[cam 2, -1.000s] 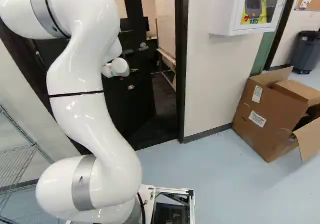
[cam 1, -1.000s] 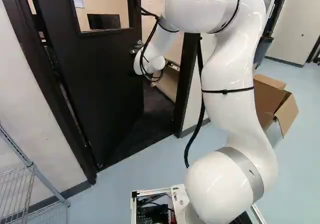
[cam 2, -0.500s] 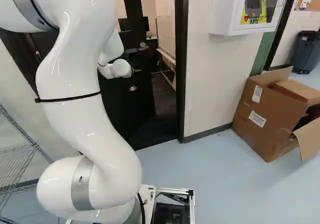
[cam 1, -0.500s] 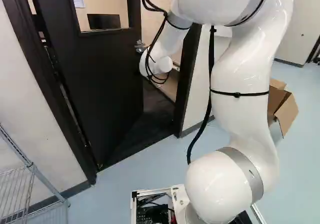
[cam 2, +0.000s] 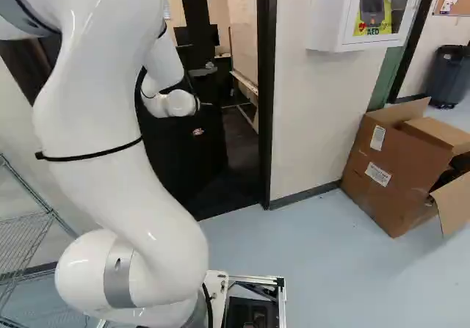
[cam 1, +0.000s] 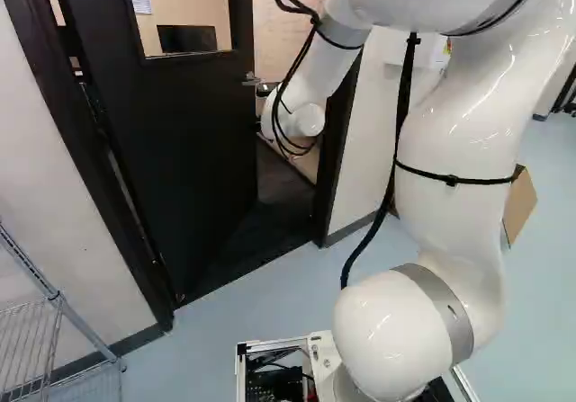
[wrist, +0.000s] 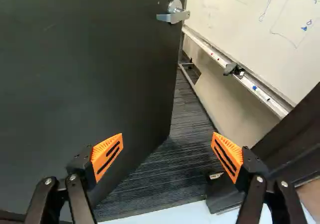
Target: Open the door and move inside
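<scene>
The black door (cam 1: 171,150) stands ajar, swung inward, with dark floor showing through the gap. Its silver lever handle (wrist: 172,17) is near the door's free edge, ahead of the gripper. My gripper (cam 2: 198,105) is mostly hidden behind the white wrist, in front of the doorway. In the wrist view the gripper (wrist: 168,151) is open and holds nothing; one finger is in front of the door panel, the other towards the dark door frame (wrist: 295,134). No contact with the handle is visible.
Beyond the doorway, a whiteboard (wrist: 240,13) with a marker tray lines the room's side wall. A cardboard box (cam 2: 396,166) stands on the floor below a white wall cabinet (cam 2: 334,12). A wire rack (cam 1: 58,303) is left of the door.
The arm has shifted against its base joint: the wrist has moved rightward in the left base view, away from the door's handle edge and across the gap. Base and door look unmoved.
</scene>
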